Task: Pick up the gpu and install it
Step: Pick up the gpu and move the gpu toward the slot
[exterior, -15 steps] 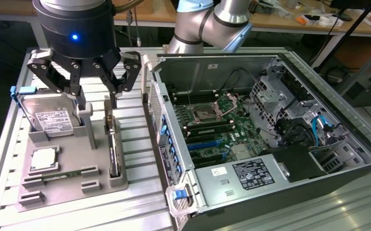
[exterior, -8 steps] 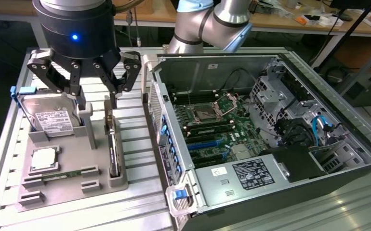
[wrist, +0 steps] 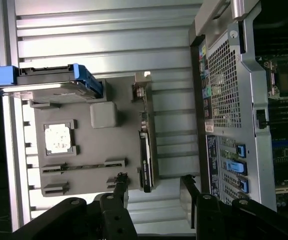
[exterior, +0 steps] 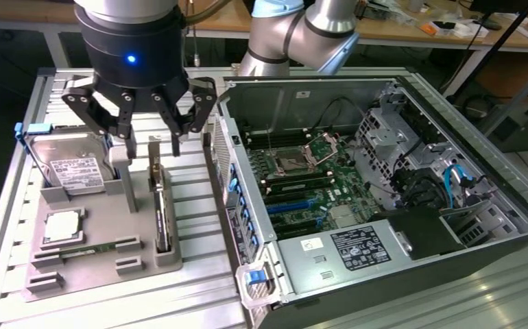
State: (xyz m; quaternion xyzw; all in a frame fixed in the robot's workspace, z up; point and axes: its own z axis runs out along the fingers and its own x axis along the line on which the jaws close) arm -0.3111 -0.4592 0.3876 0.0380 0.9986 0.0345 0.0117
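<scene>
Pick-up step: your gripper (exterior: 154,145), spread open, hovers above gpu (exterior: 160,202) standing edgewise in grey tray (exterior: 86,205), left-centre of exterior view. Ungripped. Judged need: straddle thin edge squarely.

gpu (exterior: 160,205) on edge in holder tray (exterior: 90,271) | case (exterior: 301,103) — exterior view's right
</scene>
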